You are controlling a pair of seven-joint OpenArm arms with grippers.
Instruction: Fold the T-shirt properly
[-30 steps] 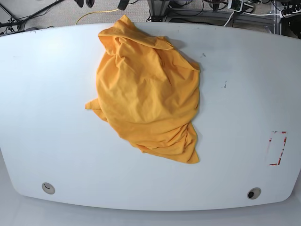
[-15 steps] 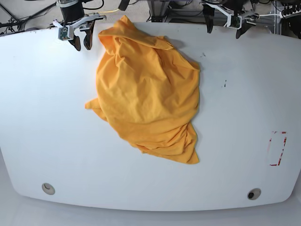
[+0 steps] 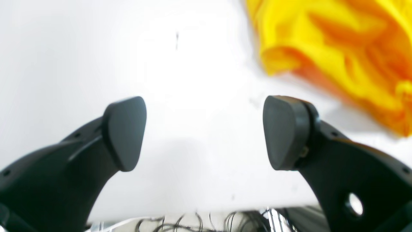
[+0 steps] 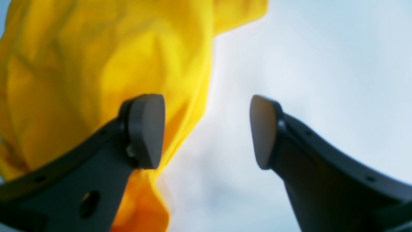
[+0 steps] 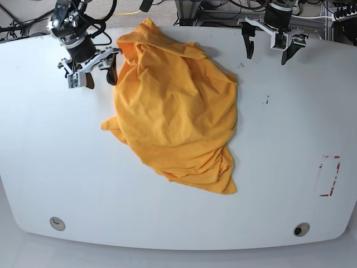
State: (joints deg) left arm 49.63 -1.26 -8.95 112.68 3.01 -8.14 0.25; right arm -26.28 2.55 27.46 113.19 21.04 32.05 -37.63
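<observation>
The orange-yellow T-shirt [image 5: 175,111] lies crumpled in a heap on the middle of the white table [image 5: 56,156], with no lettering showing. My right gripper [image 5: 100,77] hovers at the shirt's upper left edge and is open. In the right wrist view the right gripper [image 4: 207,129] has the T-shirt [image 4: 96,64] under and behind its left finger, with nothing pinched. My left gripper [image 5: 269,51] is open above the table's far right, apart from the shirt. The left wrist view shows the left gripper [image 3: 204,132] empty over bare table, the T-shirt [image 3: 338,48] at the upper right.
A red-marked rectangle [image 5: 328,176] is on the table's right side. Two round holes [image 5: 57,223] [image 5: 301,229] sit near the front edge. Small black marks [image 5: 266,100] lie right of the shirt. Cables and frames [image 5: 223,11] crowd the space beyond the far edge.
Both arms have come in from the far edge. The right gripper moved down to the shirt's upper left edge and opened wider. The left gripper dropped slightly, open. The shirt has not moved.
</observation>
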